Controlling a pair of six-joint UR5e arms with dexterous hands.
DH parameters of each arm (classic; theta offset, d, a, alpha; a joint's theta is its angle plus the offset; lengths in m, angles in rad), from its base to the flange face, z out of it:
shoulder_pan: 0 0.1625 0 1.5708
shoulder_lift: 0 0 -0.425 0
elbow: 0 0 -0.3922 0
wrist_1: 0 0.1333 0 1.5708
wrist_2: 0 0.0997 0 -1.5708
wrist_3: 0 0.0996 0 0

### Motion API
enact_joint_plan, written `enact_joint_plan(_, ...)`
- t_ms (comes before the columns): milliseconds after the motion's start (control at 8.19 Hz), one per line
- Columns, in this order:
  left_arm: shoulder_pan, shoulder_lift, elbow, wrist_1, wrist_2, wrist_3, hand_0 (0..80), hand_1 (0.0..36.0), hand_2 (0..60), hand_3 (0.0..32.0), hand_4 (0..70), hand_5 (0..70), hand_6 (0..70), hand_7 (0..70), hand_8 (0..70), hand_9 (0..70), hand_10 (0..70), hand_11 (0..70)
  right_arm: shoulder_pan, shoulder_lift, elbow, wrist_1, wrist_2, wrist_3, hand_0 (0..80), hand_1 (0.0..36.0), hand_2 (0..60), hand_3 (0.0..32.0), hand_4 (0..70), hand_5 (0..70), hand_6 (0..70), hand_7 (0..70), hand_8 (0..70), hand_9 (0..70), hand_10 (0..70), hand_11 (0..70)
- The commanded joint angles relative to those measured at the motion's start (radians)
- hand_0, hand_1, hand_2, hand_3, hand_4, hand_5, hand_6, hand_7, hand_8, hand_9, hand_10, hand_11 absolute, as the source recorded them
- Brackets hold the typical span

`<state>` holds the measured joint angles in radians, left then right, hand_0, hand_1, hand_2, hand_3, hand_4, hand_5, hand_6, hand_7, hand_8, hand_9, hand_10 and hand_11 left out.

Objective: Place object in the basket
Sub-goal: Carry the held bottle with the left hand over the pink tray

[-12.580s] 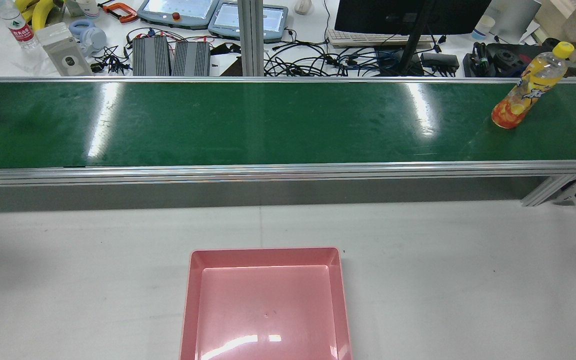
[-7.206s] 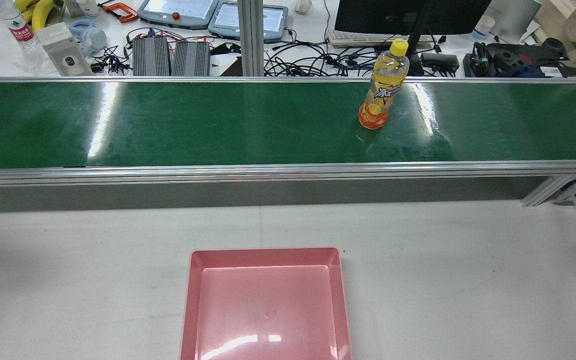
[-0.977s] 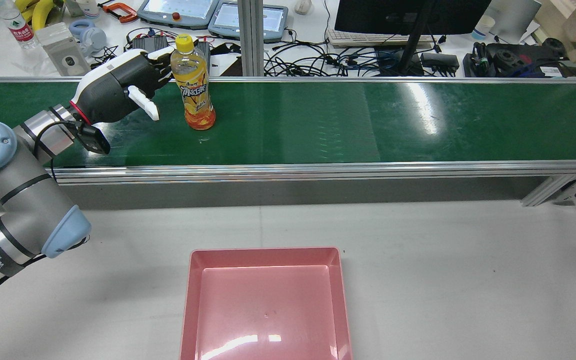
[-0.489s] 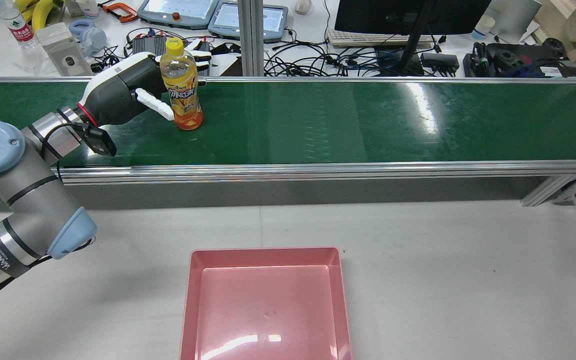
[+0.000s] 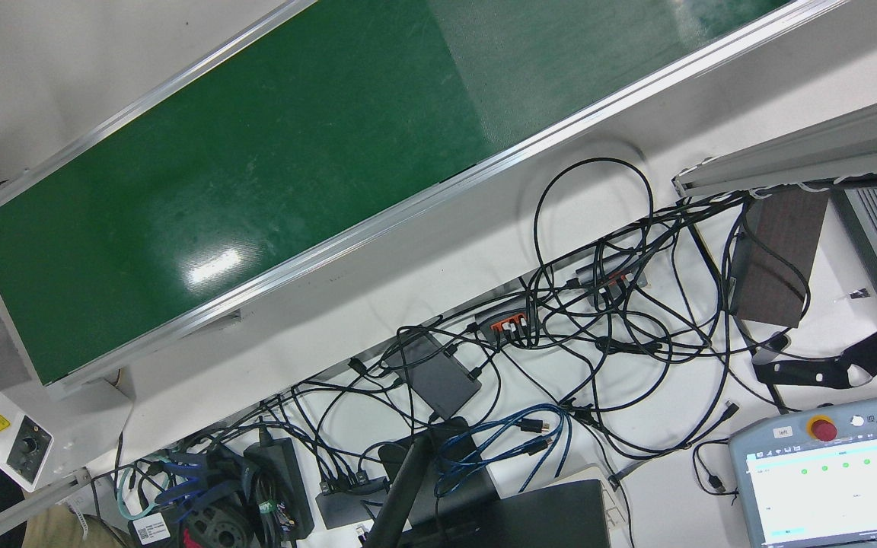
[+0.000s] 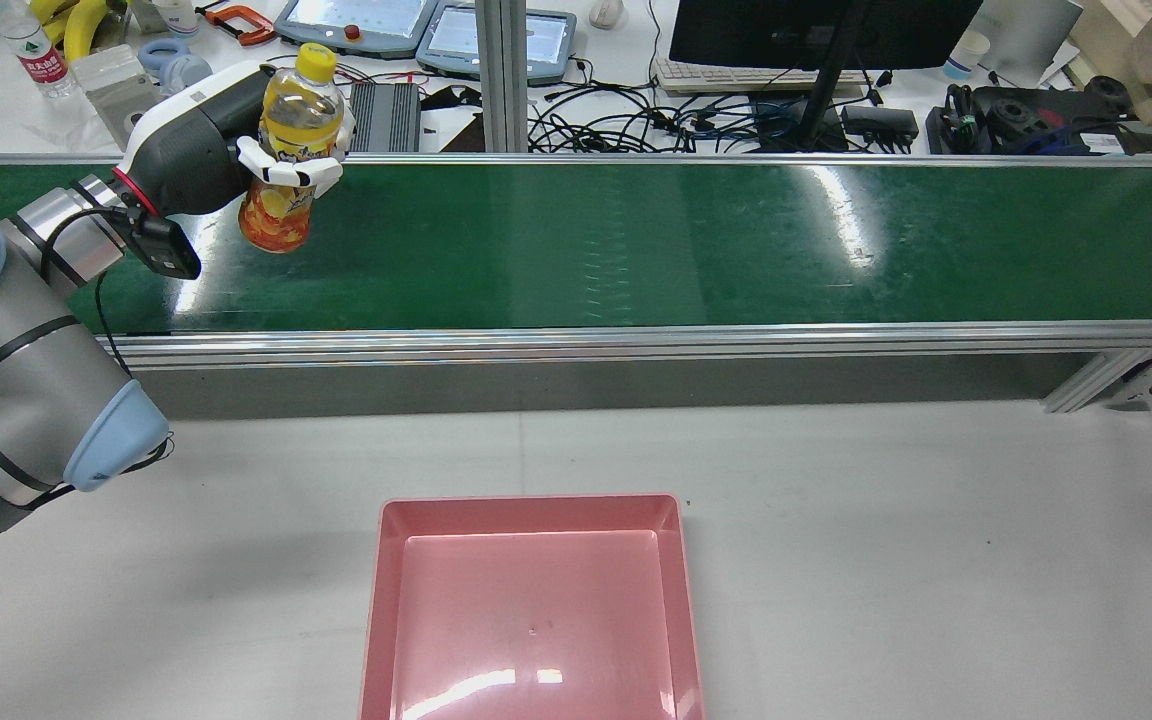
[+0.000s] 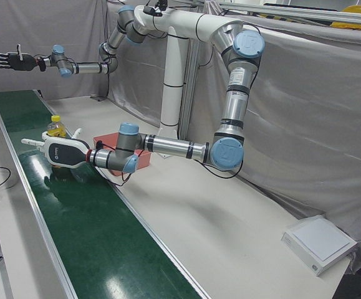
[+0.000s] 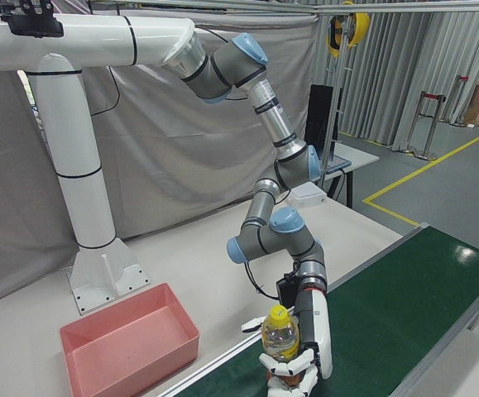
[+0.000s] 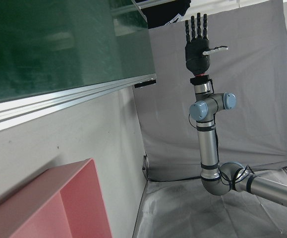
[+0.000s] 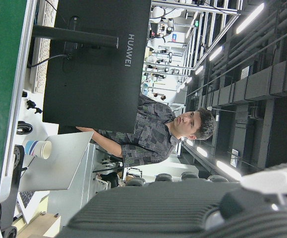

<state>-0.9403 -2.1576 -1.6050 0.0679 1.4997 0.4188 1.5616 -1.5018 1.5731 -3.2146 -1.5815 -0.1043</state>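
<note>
The yellow-capped bottle [image 6: 288, 148] of orange drink is sitting in the grip of the left robot hand [image 6: 226, 145], whose white fingers [image 6: 288, 172] are wrapping around its middle from the near side. The bottle is leaning a little, cap toward the far edge, over the left end of the green conveyor belt [image 6: 636, 245]; whether its base is touching the belt cannot be told. In the right-front view the same bottle [image 8: 280, 339] is showing between curled fingers [image 8: 293, 362]. The pink basket [image 6: 532, 610] is lying empty on the grey bench [image 6: 886, 560], well apart from the bottle, on the near side of the belt. The right robot hand [image 7: 4, 60] is stretching out high above the belt's far end, fingers spread, holding nothing.
</note>
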Motion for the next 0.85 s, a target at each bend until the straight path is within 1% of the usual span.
enact_joint_plan(0, 0.0, -0.002, -0.104, 0.064, 0.001, 0.005, 57.5, 17.0, 45.8, 0.0, 70.0, 70.0, 70.0, 70.0, 70.0, 70.0, 70.0, 70.0, 0.0, 0.0, -0.001, -0.001, 0.0, 0.0, 0.0, 0.0, 0.0, 0.0, 0.0, 0.0, 0.0, 0.0, 0.0, 0.0, 0.0, 0.0)
enact_joint_plan(122, 0.002, -0.007, -0.107, 0.063, 0.001, 0.005, 57.3, 16.3, 43.7, 0.0, 70.0, 70.0, 70.0, 70.0, 70.0, 70.0, 70.0, 70.0, 0.0, 0.0, 0.001, -0.001, 0.0, 0.0, 0.0, 0.0, 0.0, 0.0, 0.0, 0.0, 0.0, 0.0, 0.0, 0.0, 0.0, 0.0)
enact_joint_plan(244, 0.049, -0.04, -0.108, 0.069, 0.001, 0.005, 57.7, 16.2, 43.6, 0.0, 70.0, 70.0, 70.0, 70.0, 70.0, 70.0, 70.0, 70.0, 0.0, -0.001, 0.001, 0.001, 0.0, 0.0, 0.0, 0.0, 0.0, 0.0, 0.0, 0.0, 0.0, 0.0, 0.0, 0.0, 0.0, 0.0)
enact_joint_plan(366, 0.136, -0.095, -0.108, 0.105, -0.001, 0.005, 58.0, 16.0, 43.9, 0.0, 70.0, 70.0, 70.0, 70.0, 70.0, 70.0, 70.0, 70.0, 0.0, -0.002, -0.001, -0.001, 0.0, 0.0, 0.0, 0.0, 0.0, 0.0, 0.0, 0.0, 0.0, 0.0, 0.0, 0.0, 0.0, 0.0)
enact_joint_plan(489, 0.188, -0.126, -0.108, 0.122, -0.002, 0.005, 58.7, 16.3, 44.4, 0.0, 70.0, 70.0, 70.0, 70.0, 70.0, 70.0, 70.0, 70.0, 0.0, 0.0, 0.001, -0.001, 0.0, 0.0, 0.0, 0.0, 0.0, 0.0, 0.0, 0.0, 0.0, 0.0, 0.0, 0.0, 0.0, 0.0)
enact_joint_plan(611, 0.233, -0.143, -0.108, 0.135, -0.004, 0.012, 59.2, 16.7, 46.6, 0.0, 70.0, 70.0, 70.0, 70.0, 70.0, 70.0, 70.0, 70.0, 0.0, 0.0, 0.001, 0.001, 0.0, 0.0, 0.0, 0.0, 0.0, 0.0, 0.0, 0.0, 0.0, 0.0, 0.0, 0.0, 0.0, 0.0)
enact_joint_plan(733, 0.273, -0.162, -0.108, 0.144, -0.004, 0.017, 59.3, 16.9, 47.3, 0.0, 70.0, 70.0, 70.0, 70.0, 70.0, 70.0, 70.0, 70.0, 0.0, -0.001, 0.001, 0.001, 0.0, 0.0, 0.0, 0.0, 0.0, 0.0, 0.0, 0.0, 0.0, 0.0, 0.0, 0.0, 0.0, 0.0)
